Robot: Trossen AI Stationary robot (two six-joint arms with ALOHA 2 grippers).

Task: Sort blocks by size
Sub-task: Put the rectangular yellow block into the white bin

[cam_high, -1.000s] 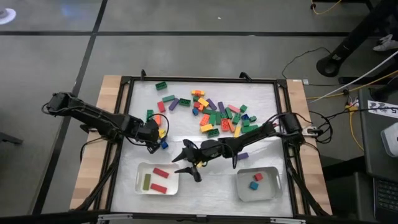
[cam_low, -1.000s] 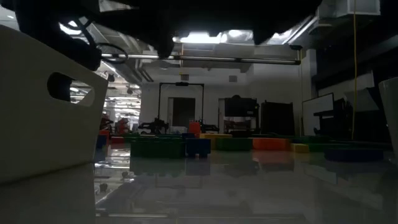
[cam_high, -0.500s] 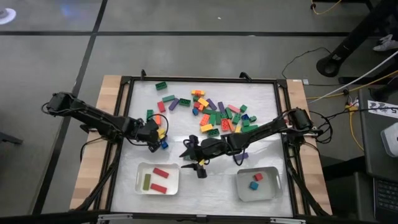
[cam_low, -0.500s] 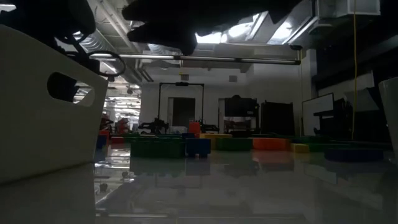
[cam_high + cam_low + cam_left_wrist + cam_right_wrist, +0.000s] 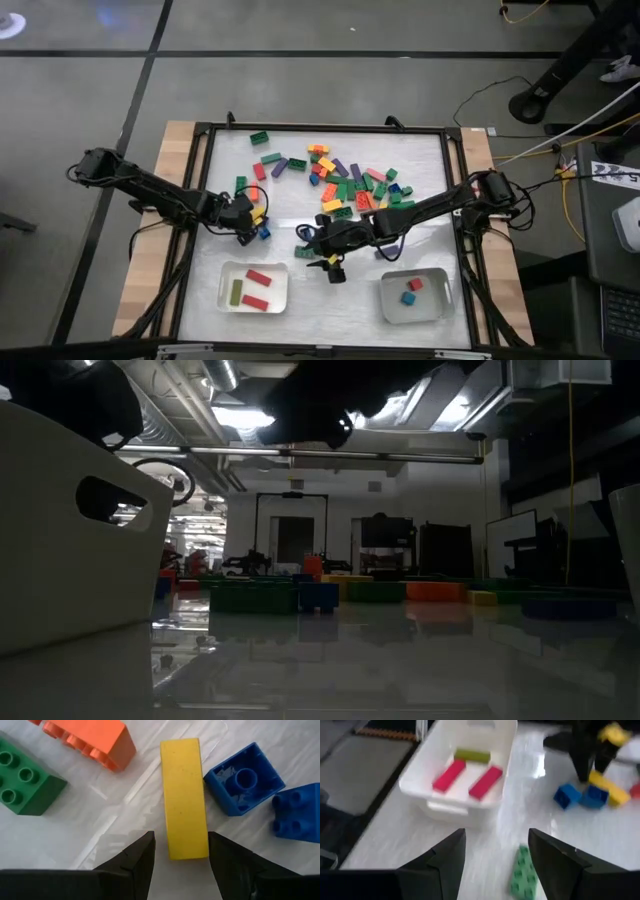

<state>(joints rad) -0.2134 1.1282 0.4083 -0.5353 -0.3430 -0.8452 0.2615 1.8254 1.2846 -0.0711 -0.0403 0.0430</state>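
My table (image 5: 430, 150) carries a scatter of blocks (image 5: 350, 185) across its far middle. Two trays sit near the front edge: the left tray (image 5: 254, 288) with three long blocks in it, the right tray (image 5: 414, 297) with two short ones. My left gripper (image 5: 252, 225) is left of the pile, astride a long block (image 5: 184, 797). My right gripper (image 5: 318, 253) hangs between the trays, above a lone block (image 5: 523, 873).

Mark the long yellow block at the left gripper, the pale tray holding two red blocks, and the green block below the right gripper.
long yellow block (image 5: 184, 800), left wrist view, middle of its smooth face.
pale tray (image 5: 451, 804), right wrist view, near rim.
green block (image 5: 524, 871), right wrist view, studded top.
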